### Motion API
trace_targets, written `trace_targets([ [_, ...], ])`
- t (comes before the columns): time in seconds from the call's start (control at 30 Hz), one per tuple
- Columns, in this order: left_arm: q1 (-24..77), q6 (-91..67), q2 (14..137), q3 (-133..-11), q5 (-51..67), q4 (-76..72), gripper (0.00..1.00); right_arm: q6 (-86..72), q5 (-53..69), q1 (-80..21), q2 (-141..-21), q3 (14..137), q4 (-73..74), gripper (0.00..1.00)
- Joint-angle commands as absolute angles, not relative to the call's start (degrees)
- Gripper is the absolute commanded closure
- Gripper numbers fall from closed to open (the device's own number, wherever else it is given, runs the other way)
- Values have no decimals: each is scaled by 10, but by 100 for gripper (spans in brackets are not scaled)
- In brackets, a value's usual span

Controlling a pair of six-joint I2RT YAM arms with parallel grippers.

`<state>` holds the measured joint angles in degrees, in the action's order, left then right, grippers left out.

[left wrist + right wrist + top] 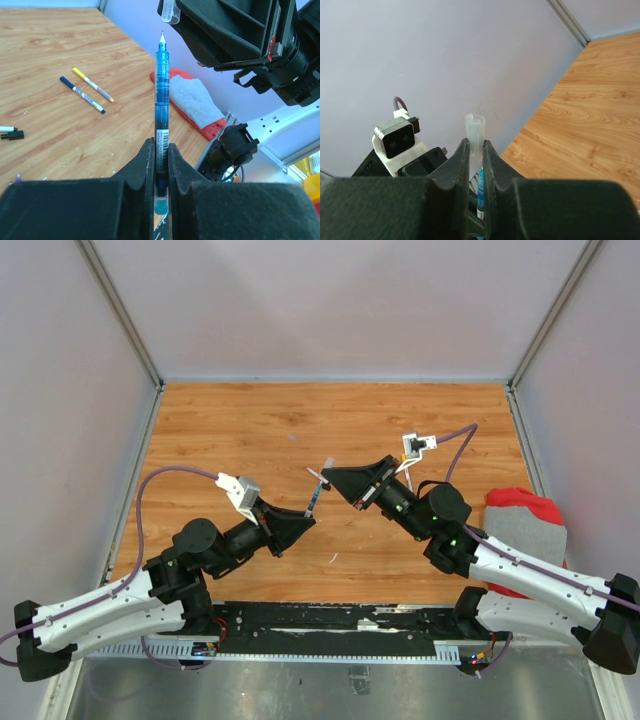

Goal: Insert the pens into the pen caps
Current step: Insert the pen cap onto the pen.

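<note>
Grip of the left hand [160, 150] is tight on the lower barrel of a blue translucent pen [161, 90], tip pointing toward the far side. Just past that tip we find the right hand [476, 147] pinched closed around a clear cap [475, 127], not over the tip. A blue-ended pen [82, 94] and a yellow-ended pen [93, 85] lie side by side on the worktop [50, 50].

Table [300, 420]: light-brown wood-grain boards, pale walls on three sides. Upon it lay a yellow-ended pen [93, 86] and a dark-blue-ended pen [82, 95] — side by side, nearly parallel, just apart. A small black-and-white piece [10, 133] sat well apart from them, kind unclear. A red-and-grey cloth [525, 525] rested at the right edge.
</note>
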<state>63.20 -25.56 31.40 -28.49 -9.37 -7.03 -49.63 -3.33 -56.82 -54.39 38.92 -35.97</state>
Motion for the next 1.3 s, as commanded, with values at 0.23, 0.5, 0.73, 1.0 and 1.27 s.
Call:
trace_targets([
  [0.23, 637, -251, 309, -285, -101, -74, 99, -501, -24, -561, -547, 377, -358, 99],
  [0.5, 637, -250, 308, -285, -106, -73, 100, -507, -4, -561, -550, 376, -356, 99],
  [0.73, 637, -249, 311, -287, -109, -74, 100, -517, 18, -561, -550, 364, -358, 99],
  [1.0, 636, -251, 311, -287, -112, -75, 100, -535, 44, -563, -560, 344, -377, 96],
  [1.27, 637, -250, 315, -289, -112, -77, 100, -550, 58, -574, -586, 329, -404, 85],
])
